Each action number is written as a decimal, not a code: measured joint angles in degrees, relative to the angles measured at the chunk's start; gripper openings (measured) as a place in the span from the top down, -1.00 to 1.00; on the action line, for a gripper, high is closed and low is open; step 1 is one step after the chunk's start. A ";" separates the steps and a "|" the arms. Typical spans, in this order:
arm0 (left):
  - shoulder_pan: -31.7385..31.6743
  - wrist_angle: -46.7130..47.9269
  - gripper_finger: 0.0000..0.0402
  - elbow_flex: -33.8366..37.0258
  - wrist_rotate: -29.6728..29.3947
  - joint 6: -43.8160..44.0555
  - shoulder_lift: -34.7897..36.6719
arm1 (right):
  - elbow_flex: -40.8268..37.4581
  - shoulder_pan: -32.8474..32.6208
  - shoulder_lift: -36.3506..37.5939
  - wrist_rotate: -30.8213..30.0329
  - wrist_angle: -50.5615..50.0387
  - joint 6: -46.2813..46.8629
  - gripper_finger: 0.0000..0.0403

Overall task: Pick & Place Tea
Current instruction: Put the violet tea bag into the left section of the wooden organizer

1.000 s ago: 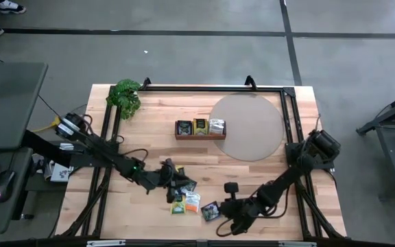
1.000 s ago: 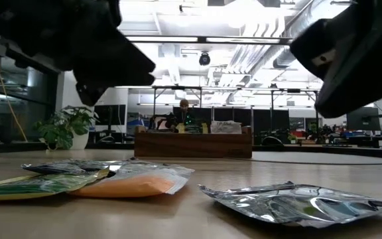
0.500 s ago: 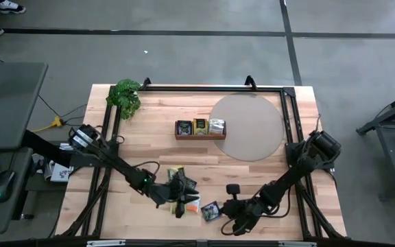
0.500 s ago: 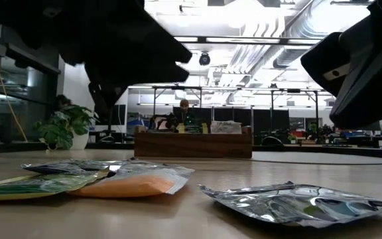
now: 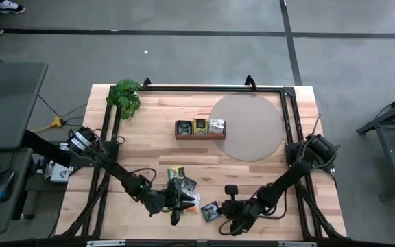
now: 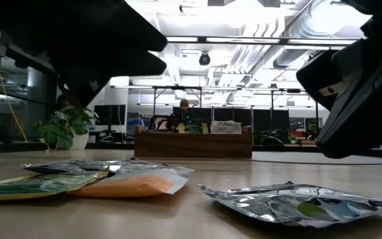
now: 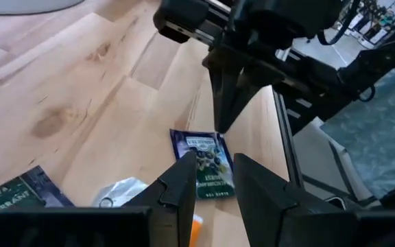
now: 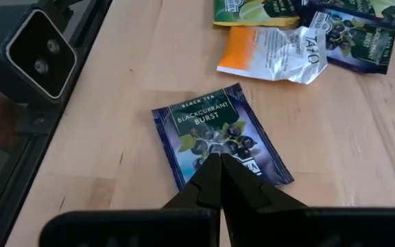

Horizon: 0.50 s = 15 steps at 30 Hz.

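Several loose tea sachets lie flat near the table's front edge. Among them are a green one (image 6: 25, 187), an orange-white one (image 8: 273, 48) and a dark blue blackcurrant one (image 8: 204, 123), which lies apart on the right. The wooden tray (image 5: 199, 128) at mid-table holds more sachets. My right gripper (image 8: 214, 159) is shut, and its tips hang just over the blackcurrant sachet (image 7: 208, 171), with a gap above it in the low view. My left gripper (image 7: 214, 182) hovers open over the pile's near side (image 5: 184, 199), pointing toward that same sachet with nothing between its fingers.
A round grey mat (image 5: 247, 127) lies right of the tray, and a leafy plant (image 5: 125, 96) stands at the far left corner. The low camera's housing (image 8: 40, 48) sits at the front edge beside the blackcurrant sachet. Black frame rails run along the table's sides.
My left gripper has moved toward the table's near edge, over the pile and closer to my right gripper. My right gripper has sunk a little toward the blackcurrant sachet, still shut. The sachets lie where they were.
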<state>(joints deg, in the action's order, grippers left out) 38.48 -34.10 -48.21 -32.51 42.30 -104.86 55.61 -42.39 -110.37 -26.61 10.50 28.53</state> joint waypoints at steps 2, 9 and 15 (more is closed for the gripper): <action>-0.06 0.27 0.52 0.00 -0.04 0.22 0.00 | 0.00 0.07 0.00 0.07 -0.04 0.01 1.00; -0.20 0.98 0.52 0.01 -0.07 0.20 0.00 | 0.02 0.06 -1.20 0.37 0.10 1.74 1.00; -0.20 1.29 0.52 0.04 -0.07 0.44 0.00 | 0.04 0.09 -3.45 1.22 1.24 4.18 1.00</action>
<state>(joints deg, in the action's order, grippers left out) 38.28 -32.82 -48.16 -32.58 42.74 -104.86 55.66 -42.30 -113.82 -25.39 11.75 32.70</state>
